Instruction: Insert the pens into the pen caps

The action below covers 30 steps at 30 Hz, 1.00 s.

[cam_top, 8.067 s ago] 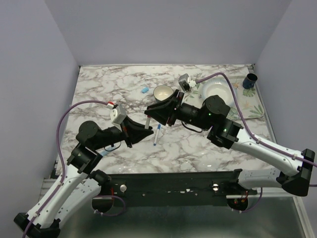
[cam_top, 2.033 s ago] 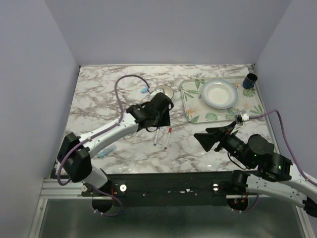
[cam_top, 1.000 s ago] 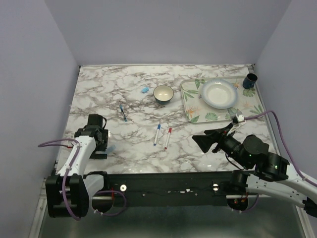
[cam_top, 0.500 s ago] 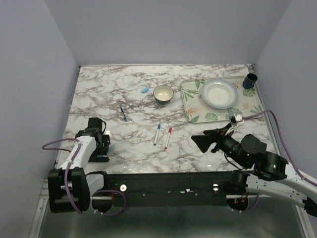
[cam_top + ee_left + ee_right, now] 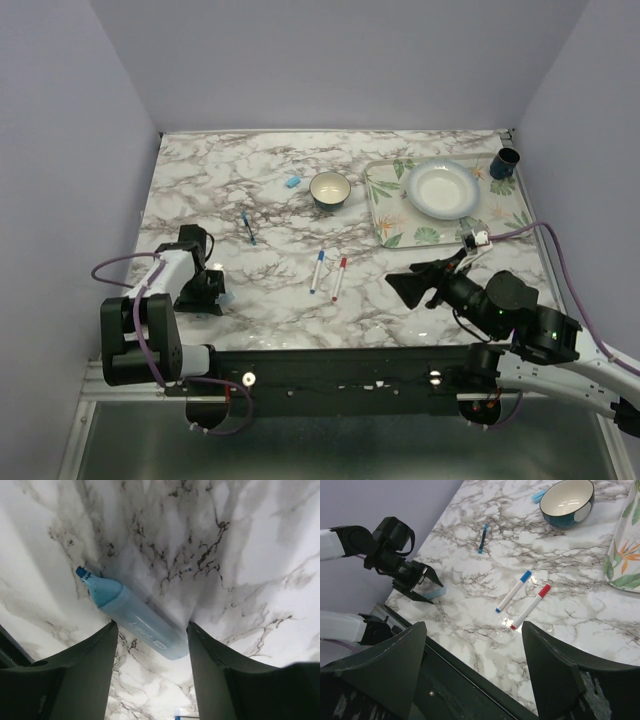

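Two white-barrelled pens lie side by side mid-table, one with blue ends (image 5: 317, 270) (image 5: 514, 591), one with red ends (image 5: 338, 278) (image 5: 530, 606). A light blue pen (image 5: 135, 622) (image 5: 432, 594) with a blue nib lies slantwise on the marble near the left front edge. My left gripper (image 5: 152, 630) (image 5: 213, 295) straddles its blunt end, a finger close on each side, and the pen rests on the table. A short light blue pen cap (image 5: 292, 182) (image 5: 538, 496) lies beside the bowl. My right gripper (image 5: 474, 625) (image 5: 415, 285) hangs open and empty over the front right.
A thin dark blue piece (image 5: 247, 227) lies left of centre. A bowl (image 5: 330, 189) stands at the back middle. A floral tray (image 5: 385, 215) holds a white plate (image 5: 440, 190). A dark blue cup (image 5: 505, 163) sits in the far right corner.
The left gripper has moved far down to the light blue pen and its jaws have opened wider. The right arm has moved down and across to the front right.
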### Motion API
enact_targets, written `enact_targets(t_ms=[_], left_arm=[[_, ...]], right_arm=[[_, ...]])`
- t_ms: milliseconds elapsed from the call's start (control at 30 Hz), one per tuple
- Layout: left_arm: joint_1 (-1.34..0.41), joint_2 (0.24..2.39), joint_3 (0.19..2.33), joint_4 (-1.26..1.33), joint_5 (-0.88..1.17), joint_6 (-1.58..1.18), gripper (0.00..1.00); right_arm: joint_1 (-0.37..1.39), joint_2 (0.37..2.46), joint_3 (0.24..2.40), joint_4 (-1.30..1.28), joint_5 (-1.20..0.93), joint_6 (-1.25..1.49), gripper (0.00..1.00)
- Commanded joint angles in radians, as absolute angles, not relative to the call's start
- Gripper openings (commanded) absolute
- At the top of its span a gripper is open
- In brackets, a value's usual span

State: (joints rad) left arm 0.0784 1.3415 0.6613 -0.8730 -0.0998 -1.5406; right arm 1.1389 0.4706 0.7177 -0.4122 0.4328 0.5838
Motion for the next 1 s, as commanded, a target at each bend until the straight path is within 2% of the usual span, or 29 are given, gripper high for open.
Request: enact_targets(t_ms=[0,33,100,233,300,333,600,700,800,967], left_arm=[[0.077,1.437,0.584,-0.736,-0.061,-1.511,0.58],[0.077,1.439,0.581,-0.732,-0.058,-1.506,0.49],[0.077,1.433,0.577,-0.735,-0.064,-1.497,0.42],[0.077,1.378,0.581,-0.726,-0.067,-1.445,0.15],[0.075,1.301,0.578,-0.678,-0.069,-1.418,0.08],[0.075,1.27,0.574,-0.652,-0.049,-1.393,0.0],[0.04,0.901,0.577,-0.425,0.061,-1.15,0.0],[0.023,0.807,0.558,-0.243,0.219,-1.021,0.0],[0.003,0.772,0.546,-0.105,0.352,-0.965,0.0],[-0.151,0.79,0.497,0.133,0.554,-0.899,0.0]], right_arm=[[1.141,0.456,0.721,-0.437,0.434,0.594,0.84],[1.141,0.453,0.719,-0.436,0.434,0.592,0.84],[1.141,0.451,0.716,-0.437,0.434,0.592,0.84],[1.141,0.454,0.716,-0.436,0.433,0.591,0.84],[1.141,0.46,0.715,-0.433,0.431,0.592,0.84],[1.141,0.465,0.715,-0.43,0.428,0.594,0.84],[1.141,0.555,0.693,-0.345,0.33,0.609,0.85],[1.141,0.626,0.699,-0.305,0.298,0.627,0.85],[1.141,0.692,0.713,-0.252,0.273,0.641,0.84],[1.141,0.82,0.781,-0.152,0.259,0.635,0.83]])
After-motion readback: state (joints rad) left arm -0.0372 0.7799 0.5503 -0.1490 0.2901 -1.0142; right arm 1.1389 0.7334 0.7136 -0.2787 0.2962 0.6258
